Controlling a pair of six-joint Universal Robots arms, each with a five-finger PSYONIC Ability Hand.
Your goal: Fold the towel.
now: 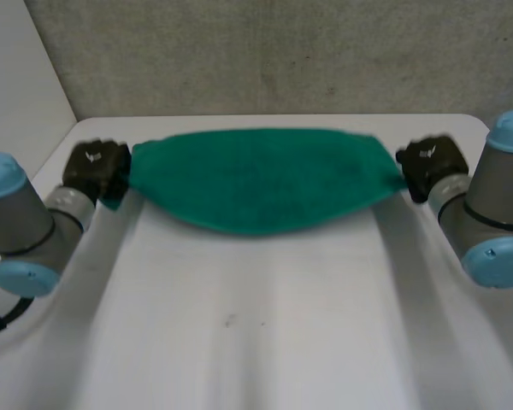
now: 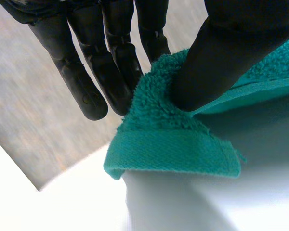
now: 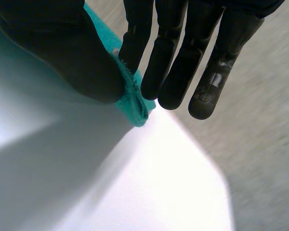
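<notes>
Two hands have this one: the left hand [image 1: 94,168] pinches the left corner of the green towel [image 1: 261,184] between thumb and fingers. The towel stretches across over the far end of the white surface [image 1: 256,325], sagging mid-span. The right hand [image 1: 427,162] pinches the opposite corner the same way.

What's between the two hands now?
Only the green towel, pinched at one end by the left hand, at the other by the right hand; head view.
</notes>
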